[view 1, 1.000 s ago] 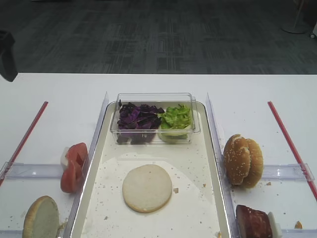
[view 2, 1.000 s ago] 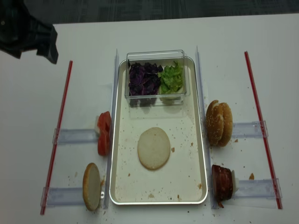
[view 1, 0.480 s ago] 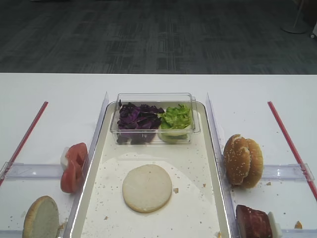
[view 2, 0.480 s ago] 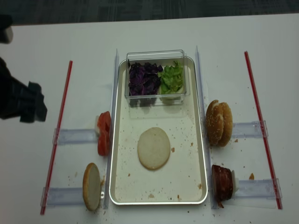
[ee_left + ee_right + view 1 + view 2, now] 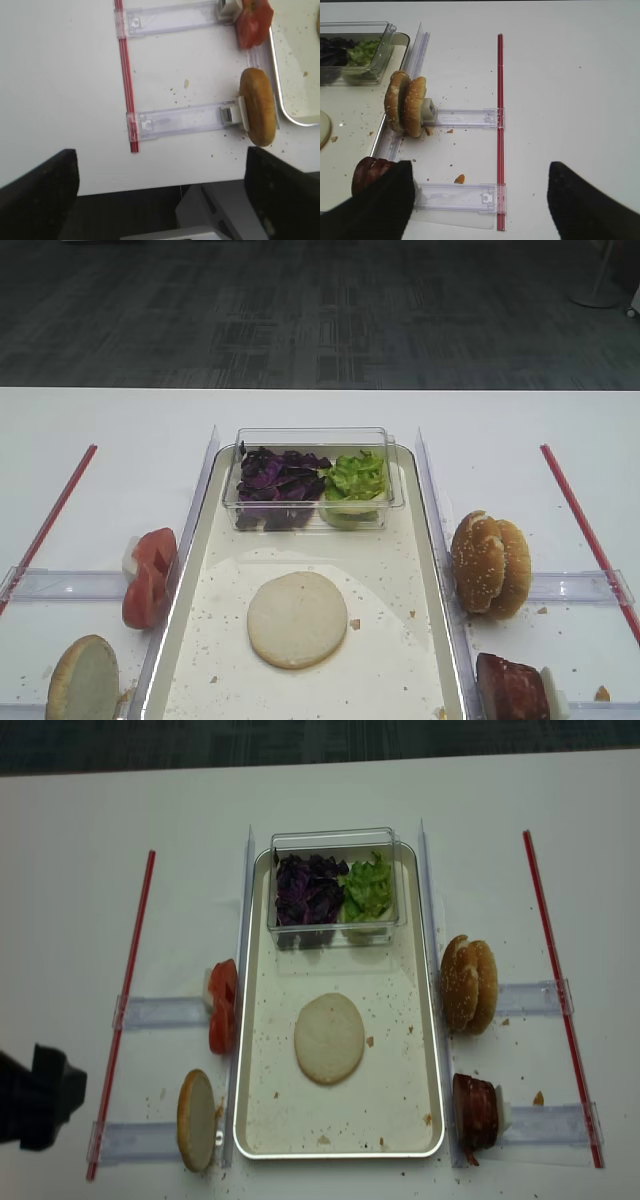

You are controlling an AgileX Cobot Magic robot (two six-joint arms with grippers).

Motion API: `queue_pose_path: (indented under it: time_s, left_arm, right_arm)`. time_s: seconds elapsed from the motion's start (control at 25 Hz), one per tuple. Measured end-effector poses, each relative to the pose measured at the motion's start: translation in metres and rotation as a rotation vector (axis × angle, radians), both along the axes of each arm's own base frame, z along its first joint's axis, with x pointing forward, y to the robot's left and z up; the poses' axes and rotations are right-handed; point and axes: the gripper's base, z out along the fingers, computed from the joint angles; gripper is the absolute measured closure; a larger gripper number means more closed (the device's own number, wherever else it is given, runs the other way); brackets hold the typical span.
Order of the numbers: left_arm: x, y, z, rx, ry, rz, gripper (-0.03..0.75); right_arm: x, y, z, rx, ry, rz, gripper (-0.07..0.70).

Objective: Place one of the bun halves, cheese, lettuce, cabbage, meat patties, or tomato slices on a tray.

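A plain bun half [image 5: 297,619] lies flat on the metal tray [image 5: 392,570]. Another bun half [image 5: 257,106] stands on edge in a clear holder left of the tray, with tomato slices [image 5: 254,22] beyond it. Cabbage [image 5: 278,480] and lettuce [image 5: 355,477] fill a clear box at the tray's far end. Meat patties [image 5: 365,172] stand right of the tray. No cheese shows. My left gripper [image 5: 162,200] is open and empty over the table's front left edge, left of the standing bun half. My right gripper [image 5: 480,200] is open and empty.
Two sesame-seeded bun halves [image 5: 407,104] stand on edge right of the tray. Red strips [image 5: 127,990] [image 5: 558,990] run along both sides, and clear plastic rails [image 5: 465,118] cross to them. Crumbs [image 5: 460,178] dot the table.
My left arm has swung from the far left of the table down to its front left corner and has left the first exterior view. The food has not moved.
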Motion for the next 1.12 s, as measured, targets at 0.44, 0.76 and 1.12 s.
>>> queue_pose_path:
  time_s: [0.44,0.76,1.12]
  left_arm:
    - [-0.069,-0.001,-0.037,-0.013,-0.186,0.0,0.1]
    - [-0.101,-0.002,-0.034,-0.032,-0.414,0.009,0.1]
    - [-0.102,0.0,-0.041,-0.028,-0.489,0.046,0.1]
  right_arm:
    - [0.0,0.0,0.0,0.0,0.0,0.0,0.061]
    - [0.0,0.0,0.0,0.0,0.0,0.0,0.061]
    - [0.0,0.0,0.0,0.0,0.0,0.0,0.061]
